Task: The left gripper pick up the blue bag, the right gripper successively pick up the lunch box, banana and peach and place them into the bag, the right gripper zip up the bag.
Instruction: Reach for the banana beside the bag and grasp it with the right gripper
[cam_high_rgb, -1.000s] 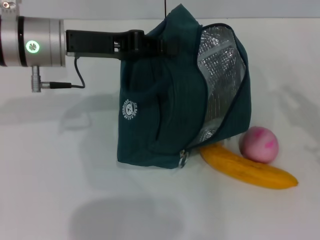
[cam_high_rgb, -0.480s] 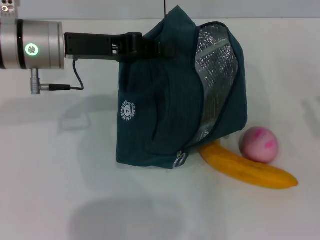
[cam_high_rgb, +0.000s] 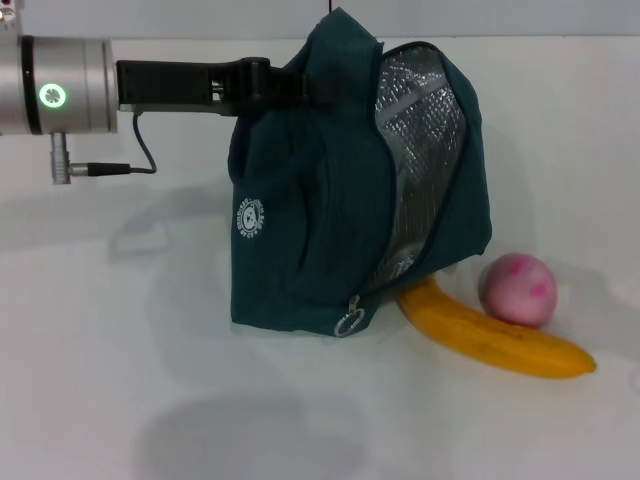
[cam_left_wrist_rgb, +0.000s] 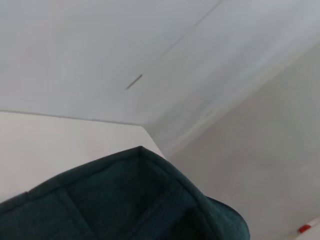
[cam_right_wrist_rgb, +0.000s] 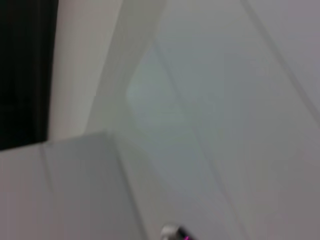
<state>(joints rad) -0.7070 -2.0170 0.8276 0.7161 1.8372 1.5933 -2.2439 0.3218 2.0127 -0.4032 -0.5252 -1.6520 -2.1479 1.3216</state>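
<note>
Nearest the camera in the head view lies the banana (cam_high_rgb: 497, 341), flat on the white table (cam_high_rgb: 150, 380), its stem end tucked under the lower edge of the blue bag (cam_high_rgb: 330, 210). Just behind the banana's middle sits the peach (cam_high_rgb: 517, 288), touching or nearly touching it, and just beside the bag's lower corner on the robot's right. The zip's ring pull (cam_high_rgb: 347, 322) hangs at the bag's bottom front edge, close above the table.

The bag stands tall, its mouth gaping toward the robot's right so that the silver foil lining (cam_high_rgb: 420, 150) shows; the small white logo (cam_high_rgb: 250, 217) faces the robot's left. Nothing blocks the open mouth; only the fruit lies below it.

At the bag's upper far corner, the left gripper (cam_high_rgb: 305, 88) reaches in level from the robot's left, pinching the fabric there, with the bag hanging below it. The left wrist view shows teal cloth (cam_left_wrist_rgb: 125, 200) close by in its lower part only. The right gripper shows nowhere.
</note>
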